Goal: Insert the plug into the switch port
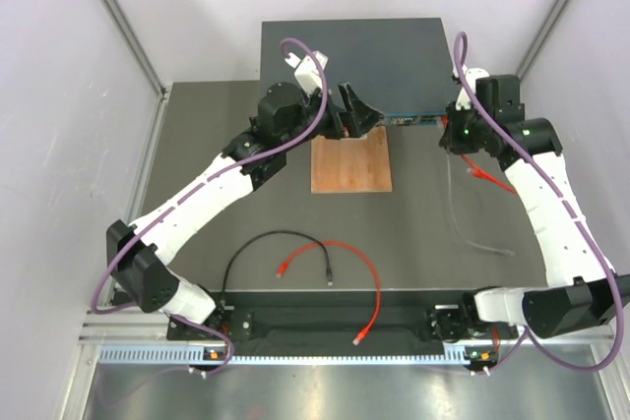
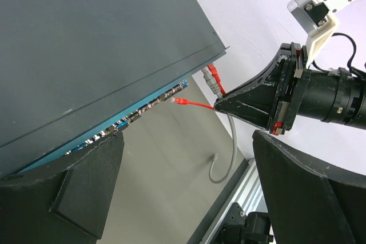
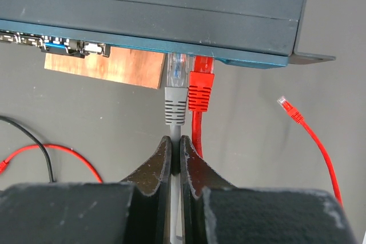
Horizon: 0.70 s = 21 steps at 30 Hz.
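Both at switch (image 3: 171, 4), right gripper (image 3: 176, 141) clamped on grey cable (image 2: 233, 147), left gripper (image 2: 186, 136) spread empty

You can see that the clear tip of the grey plug (image 3: 176, 92) is not fully in the wide, dark blue-grey metal switch box (image 3: 171, 4); part of it shows outside the port. The box runs off the top and left edges of the right wrist view. The thin grey cable (image 3: 175, 221) disappears between the black fingers of the right gripper (image 3: 176, 141). From above, the left gripper (image 1: 356, 120) covers part of the teal port row, and the ports there are too small to tell apart.
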Motion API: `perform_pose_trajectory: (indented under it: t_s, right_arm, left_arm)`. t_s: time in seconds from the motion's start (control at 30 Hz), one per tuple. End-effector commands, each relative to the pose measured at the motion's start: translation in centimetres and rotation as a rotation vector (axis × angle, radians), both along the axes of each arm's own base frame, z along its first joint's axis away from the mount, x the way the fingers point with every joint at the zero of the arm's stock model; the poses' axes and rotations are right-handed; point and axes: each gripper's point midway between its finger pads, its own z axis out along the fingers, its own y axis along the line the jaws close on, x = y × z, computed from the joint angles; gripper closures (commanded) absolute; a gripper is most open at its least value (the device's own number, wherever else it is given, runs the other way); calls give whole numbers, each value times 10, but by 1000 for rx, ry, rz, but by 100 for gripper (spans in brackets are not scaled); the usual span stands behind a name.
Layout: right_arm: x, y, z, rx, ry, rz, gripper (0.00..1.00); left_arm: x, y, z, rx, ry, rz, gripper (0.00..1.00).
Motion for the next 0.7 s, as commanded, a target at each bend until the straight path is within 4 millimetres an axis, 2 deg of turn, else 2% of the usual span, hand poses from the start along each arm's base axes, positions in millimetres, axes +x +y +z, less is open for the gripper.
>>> perform_pose_trajectory:
  t_s: [0.0,0.23,0.57,0.67]
  right_arm:
    - [16,1,26,8,-95,-24,100]
    - [25,2,37,13,-123,-31,100]
    - [22,16,50,25,-162,4,100]
    - [24,16,49,0,-165,-3,100]
  left_arm:
    - [-1,5,16,-45,-27,0,1]
    - [0,6,14,-46,-18,-1,1]
    - [2,5,3,-46,23,-6,1]
    - [3,4,9,-66,4,-11,1]
